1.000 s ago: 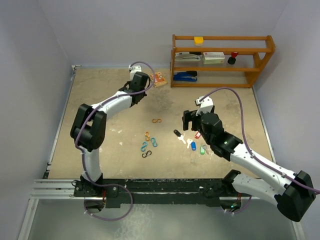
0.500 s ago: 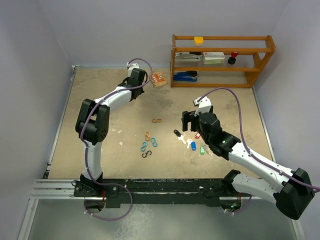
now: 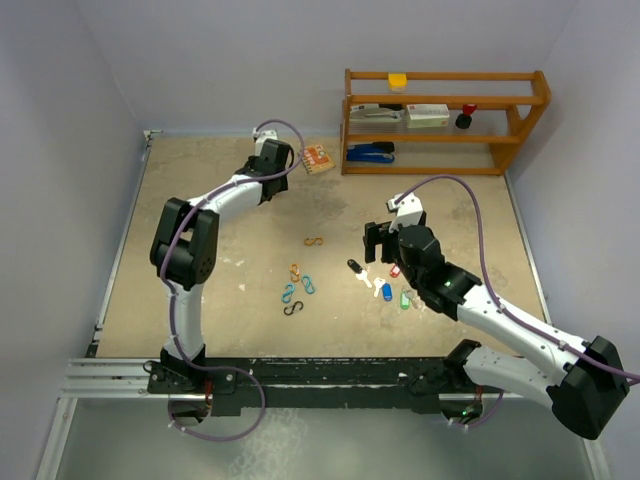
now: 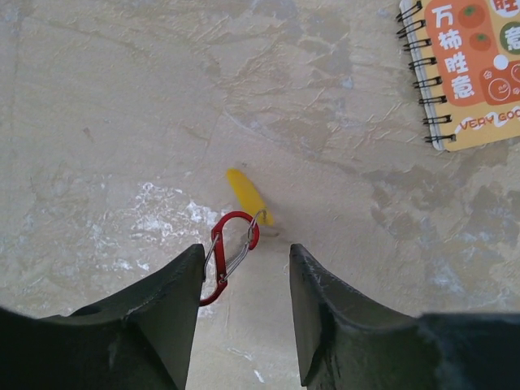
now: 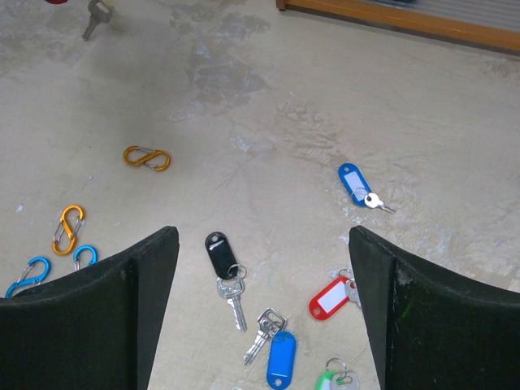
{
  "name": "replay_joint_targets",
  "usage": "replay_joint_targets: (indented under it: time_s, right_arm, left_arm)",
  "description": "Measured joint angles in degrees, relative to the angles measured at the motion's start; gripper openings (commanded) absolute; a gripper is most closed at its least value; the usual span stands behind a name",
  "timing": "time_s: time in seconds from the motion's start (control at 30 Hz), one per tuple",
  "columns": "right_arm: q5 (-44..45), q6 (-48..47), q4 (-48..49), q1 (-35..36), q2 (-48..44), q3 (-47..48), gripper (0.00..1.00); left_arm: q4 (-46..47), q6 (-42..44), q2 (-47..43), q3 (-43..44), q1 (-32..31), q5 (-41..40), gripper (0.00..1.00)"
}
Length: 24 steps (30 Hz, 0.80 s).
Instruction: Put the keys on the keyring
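My left gripper point(image 4: 244, 260) stands open over the back left of the table point(image 3: 277, 160). A red carabiner keyring point(image 4: 230, 256) leans against its left finger, not clamped. A yellow-tagged key point(image 4: 248, 195) lies at the keyring's far end. Whether it is hooked on, I cannot tell. My right gripper point(image 5: 260, 244) hangs wide open above the loose keys point(image 3: 385, 282). They have a black tag point(image 5: 218, 250), a blue tag point(image 5: 279, 362), a red tag point(image 5: 330, 298), a green tag point(image 5: 333, 380) and, farther off, a second blue tag point(image 5: 353, 182).
Coloured S-clips lie left of the keys: an orange one point(image 5: 146, 157) alone, others clustered point(image 3: 298, 290). A spiral notebook point(image 4: 475, 73) lies just right of my left gripper. A wooden shelf point(image 3: 445, 120) with staplers stands at the back right.
My left arm shifted slightly toward the back, then its jaws came apart around the red keyring. The right arm barely moved.
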Motion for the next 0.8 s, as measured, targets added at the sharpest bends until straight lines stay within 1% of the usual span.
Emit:
replay_joint_targets:
  time_s: [0.07, 0.27, 0.47, 0.6, 0.67, 0.8]
  right_arm:
    - [0.0, 0.0, 0.0, 0.0, 0.0, 0.0, 0.88]
    - [0.0, 0.0, 0.0, 0.0, 0.0, 0.0, 0.88]
    - [0.0, 0.0, 0.0, 0.0, 0.0, 0.0, 0.88]
    - [0.0, 0.0, 0.0, 0.0, 0.0, 0.0, 0.88]
    - [0.0, 0.0, 0.0, 0.0, 0.1, 0.0, 0.88]
    - [0.0, 0.0, 0.0, 0.0, 0.3, 0.0, 0.88]
  left_arm:
    - [0.0, 0.0, -0.3, -0.6, 0.0, 0.0, 0.47]
    - [0.7, 0.0, -1.7, -2.9, 0.0, 0.1, 0.48]
    - [3.7, -0.2, -3.0, -6.4, 0.0, 1.5, 0.51]
    - [6.0, -0.6, -3.5, -8.9, 0.0, 2.5, 0.51]
    - [6.7, -0.8, -3.7, -9.7, 0.0, 3.0, 0.49]
    - [9.0, -1.7, -4.4, -11.9, 0.0, 4.1, 0.37]
